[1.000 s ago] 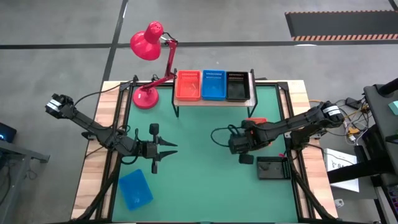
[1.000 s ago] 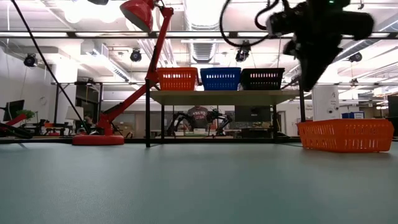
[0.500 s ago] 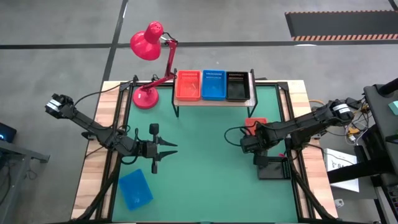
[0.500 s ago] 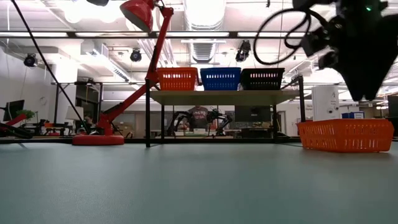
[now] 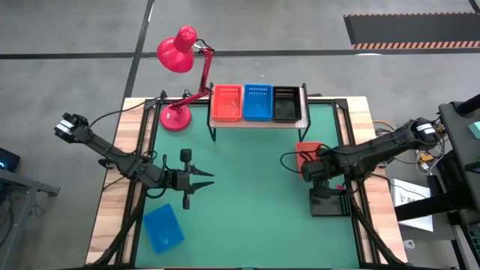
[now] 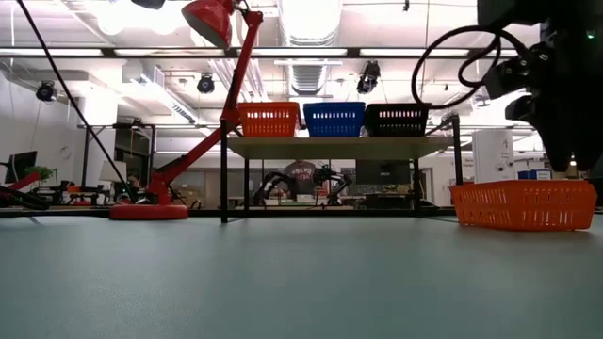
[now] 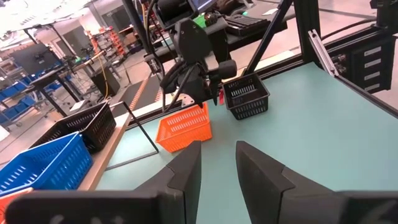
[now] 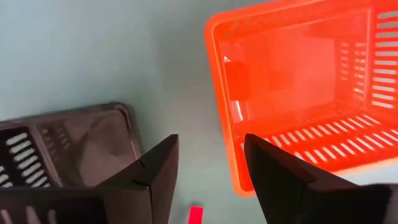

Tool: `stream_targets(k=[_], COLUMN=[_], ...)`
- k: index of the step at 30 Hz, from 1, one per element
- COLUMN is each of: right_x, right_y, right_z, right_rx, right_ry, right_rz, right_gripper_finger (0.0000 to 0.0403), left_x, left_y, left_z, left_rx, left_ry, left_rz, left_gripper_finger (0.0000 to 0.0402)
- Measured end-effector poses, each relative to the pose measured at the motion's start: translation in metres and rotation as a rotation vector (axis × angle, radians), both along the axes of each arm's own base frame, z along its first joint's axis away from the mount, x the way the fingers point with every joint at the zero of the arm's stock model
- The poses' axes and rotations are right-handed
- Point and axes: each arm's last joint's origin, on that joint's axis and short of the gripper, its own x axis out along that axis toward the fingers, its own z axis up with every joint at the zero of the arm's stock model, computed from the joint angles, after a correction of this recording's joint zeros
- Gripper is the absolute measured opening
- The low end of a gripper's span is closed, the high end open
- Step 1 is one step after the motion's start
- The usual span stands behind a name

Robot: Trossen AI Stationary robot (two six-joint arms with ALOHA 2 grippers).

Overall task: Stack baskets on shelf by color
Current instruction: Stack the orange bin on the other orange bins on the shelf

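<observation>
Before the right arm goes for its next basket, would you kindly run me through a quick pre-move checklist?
1. Right gripper open and empty: ok.
2. Right gripper over the gap between the loose orange basket and the loose black basket: ok, though which one it targets: cannot tell.
3. Shelf stacks sorted orange, blue, black: ok.
4. Left gripper clear of the right side, mid-table: ok.
5. Loose blue basket within the left arm's reach: cannot tell.

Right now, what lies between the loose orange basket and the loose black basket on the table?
Green table with a small red object on it; the right wrist view shows the open right gripper hanging above the gap between the orange basket and black basket.
</observation>
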Motion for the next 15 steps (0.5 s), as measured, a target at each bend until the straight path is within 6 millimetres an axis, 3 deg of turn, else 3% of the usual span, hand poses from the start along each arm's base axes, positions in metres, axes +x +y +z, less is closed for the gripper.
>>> stream_targets(k=[9,15], right_x=[-0.004,-0.005], right_y=[-0.003,-0.004], right_z=[-0.003,-0.016], right_rx=[-0.073,-0.078], right_ry=[-0.044,-0.058], right_rz=[-0.002,-0.003], right_gripper_finger=[0.0173,0.0173], left_x=[0.000,0.000], left_y=[0.000,0.000], left_z=[0.000,0.000], left_rx=[0.000,0.000], left_ry=[0.000,0.000], left_rz=[0.000,0.000], left_gripper_finger=[0.0084,0.0084])
